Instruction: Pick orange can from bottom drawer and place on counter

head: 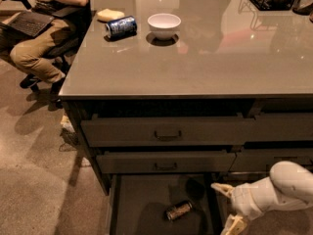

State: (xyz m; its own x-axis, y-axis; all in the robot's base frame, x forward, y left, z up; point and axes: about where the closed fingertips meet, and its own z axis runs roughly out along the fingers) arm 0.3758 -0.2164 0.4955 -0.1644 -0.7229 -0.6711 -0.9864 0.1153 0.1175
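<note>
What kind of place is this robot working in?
Probably an office kitchenette: a glossy grey-beige counter over dark drawers, a white round bowl and blue can on it, a seated person with a laptop alongside. The robot's open white gripper hovers beside the open bottom drawer.

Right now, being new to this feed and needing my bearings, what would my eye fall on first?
The pale claw hangs open at the lower right, by the right side of the pulled-out bottom drawer, where the orange can lies on its side. Above, the glossy counter carries a white bowl and a blue can lying near its far left corner. A seated person with a laptop is at the upper left.
</note>
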